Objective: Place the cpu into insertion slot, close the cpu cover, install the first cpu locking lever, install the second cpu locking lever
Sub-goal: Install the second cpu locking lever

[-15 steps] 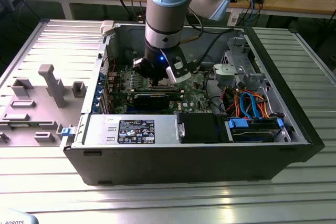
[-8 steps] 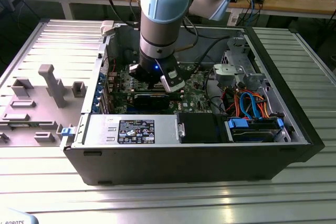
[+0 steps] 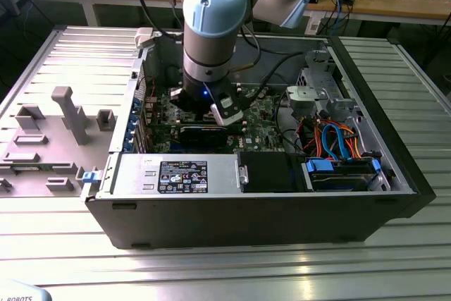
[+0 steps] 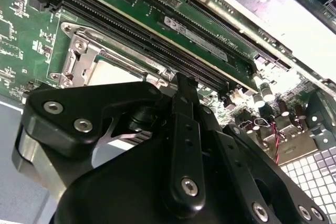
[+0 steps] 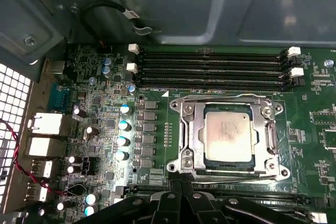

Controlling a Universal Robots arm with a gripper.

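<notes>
Exterior view, left to right: grey fixture blocks point(image 3: 67, 114) sit on the ribbed metal worktop point(image 3: 225, 259) at the frame's left, well apart from the work; the open computer case point(image 3: 261, 202) fills the centre; the arm point(image 3: 211, 26) comes down into it at a slight tilt over the green motherboard point(image 3: 261, 121), likely so the tool meets the socket; drive cage with blue and orange cables point(image 3: 338, 142) at centre right, apart from the arm.

First wrist view, left to right: rear port blocks point(image 5: 44, 132) and a red-black wire at the left edge; a column of capacitors point(image 5: 123, 132) just left of the socket; the cpu point(image 5: 229, 136) lies flat in the insertion slot point(image 5: 178, 140), right of centre; the cpu cover point(image 5: 229, 102) looks already down, framing the chip through its window; I cannot tell whether the locking levers are latched; memory slots point(image 5: 210, 69) run across just above the socket, close enough to crowd any side approach.

Gripper point(image 5: 181, 187) at the bottom centre of the first wrist view, just beside the socket's lower edge; its fingers look drawn narrow, tips together, nothing seen held; in the second wrist view the gripper point(image 4: 184, 90) tip stands close by the socket frame, contact not certain; a long black card point(image 4: 252, 3) crosses that frame's upper right.
</notes>
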